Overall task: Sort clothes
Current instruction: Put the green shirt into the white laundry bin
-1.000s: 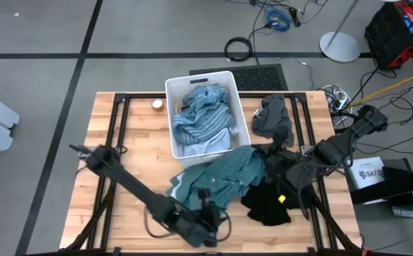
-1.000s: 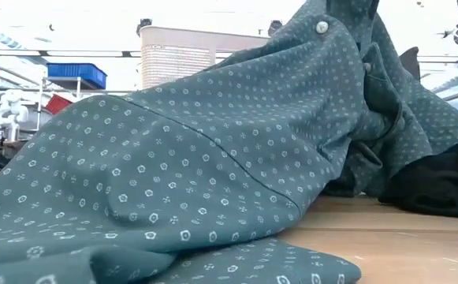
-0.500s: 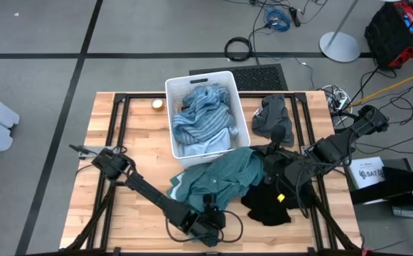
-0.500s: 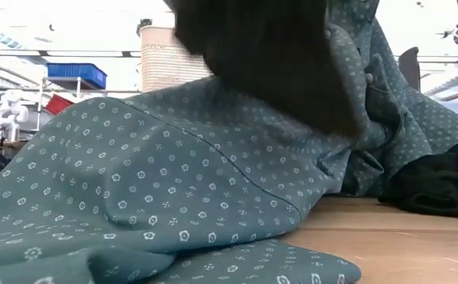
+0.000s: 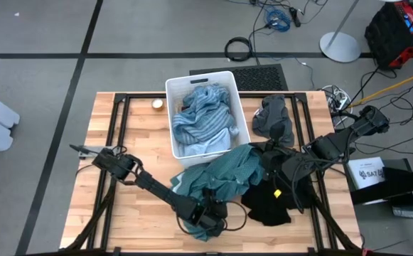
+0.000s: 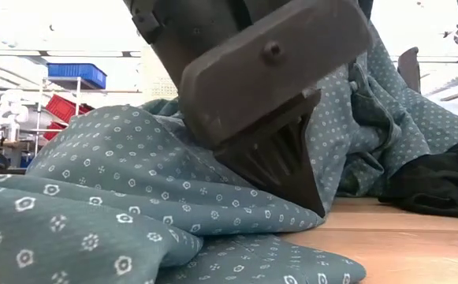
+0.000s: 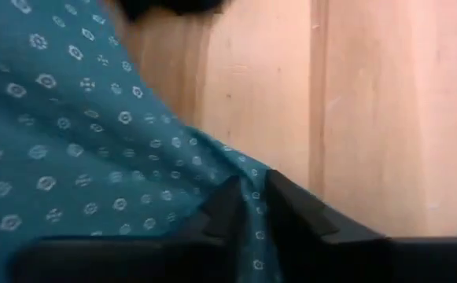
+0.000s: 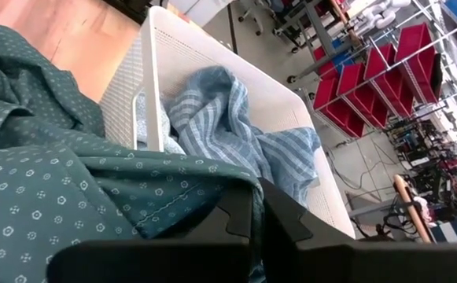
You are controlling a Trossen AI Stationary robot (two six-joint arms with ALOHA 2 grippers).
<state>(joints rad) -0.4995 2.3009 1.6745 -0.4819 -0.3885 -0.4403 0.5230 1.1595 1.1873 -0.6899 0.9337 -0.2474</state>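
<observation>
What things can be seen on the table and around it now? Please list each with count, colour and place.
teal shirt: one, teal with pale dots, table middle, beside the bin
white bin: one, white, table's far middle
striped garment: one, blue-grey, in the bin
dark grey garment: one, right of the bin
black garment: one, near right
left gripper: pinching the teal shirt's edge
right gripper: shut on the teal shirt

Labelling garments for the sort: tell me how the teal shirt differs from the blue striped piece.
The teal shirt is partly lifted off the table and carries a small dotted print; the blue striped piece sits bunched inside the white bin and shows stripes. Both end effectors pinch the teal shirt; neither touches the striped piece. Both are soft fabric.
</observation>
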